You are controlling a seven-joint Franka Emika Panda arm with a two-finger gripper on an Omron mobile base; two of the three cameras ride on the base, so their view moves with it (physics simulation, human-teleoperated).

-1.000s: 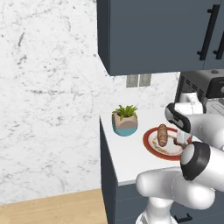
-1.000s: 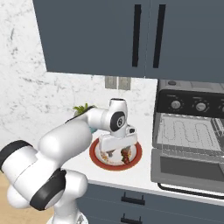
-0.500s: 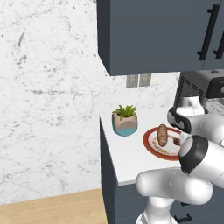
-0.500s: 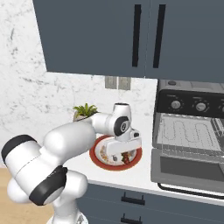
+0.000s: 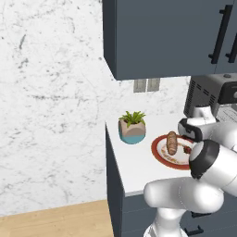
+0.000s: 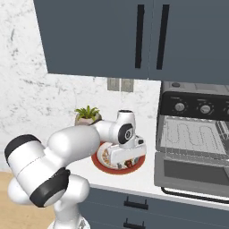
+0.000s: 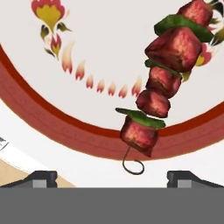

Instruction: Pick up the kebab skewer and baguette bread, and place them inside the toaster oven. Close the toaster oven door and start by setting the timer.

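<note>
Kebab skewer (image 7: 164,81): on plate (image 7: 65,127), looped end over red rim, just beyond wide-open, empty gripper (image 7: 112,176), between its fingertips.

A small potted plant (image 5: 132,127) with green leaves in a tan and teal pot sits on the white counter (image 5: 134,159) at the centre of the left base view, just left of a red-rimmed plate (image 5: 159,157) painted with red and yellow flower marks. Dark blue-grey wall cabinets (image 6: 112,36) with black bar handles fill the top of the right base view, and below them a pale outlet plate (image 6: 120,84) sits on the marbled white wall (image 5: 51,106). Wood flooring (image 5: 60,222) shows at the lower left of the left base view.
</note>
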